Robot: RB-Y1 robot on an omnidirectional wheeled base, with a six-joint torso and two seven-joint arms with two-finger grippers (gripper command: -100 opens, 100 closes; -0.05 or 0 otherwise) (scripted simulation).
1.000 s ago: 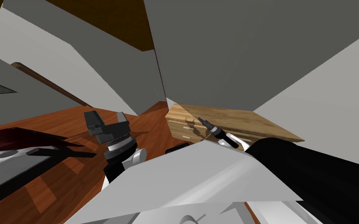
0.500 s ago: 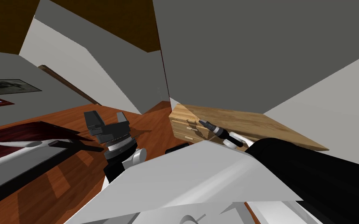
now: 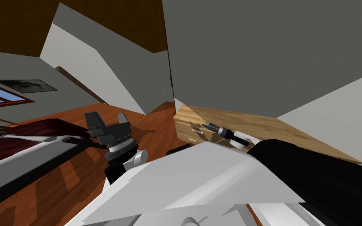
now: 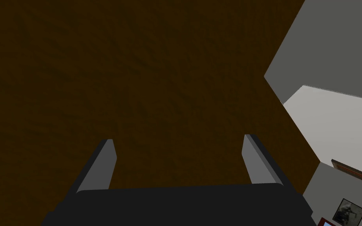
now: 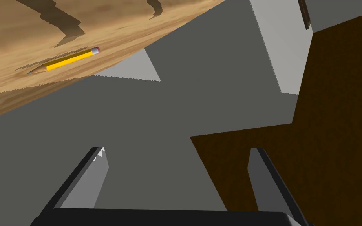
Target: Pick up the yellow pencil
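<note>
Right gripper [image 5: 177,149]: fingers spread wide, nothing between them; it hangs off the worktop [image 5: 7,23], looking along a grey wall [image 5: 145,113].

Yellow pencil [image 5: 67,59]: lies flat on the wood-grain worktop, close to the edge that meets the grey wall; well apart from the right gripper and off to one side of its line; pink eraser at one end, sharpened point at the other.

Handling, as judged: light, stiff and thin; the painted shaft is likely smooth and may roll or slip under uneven pressure; the point is the fragile part.

Recommended hold: across the yellow shaft at about mid-length, one finger on each long side, clear of the point and eraser; because it lies flush on the wood, the fingertips must come right down to the surface before closing; light pressure should suffice.

Left gripper [image 4: 179,139]: fingers wide, empty; raised to the left, away from the worktop.
</note>
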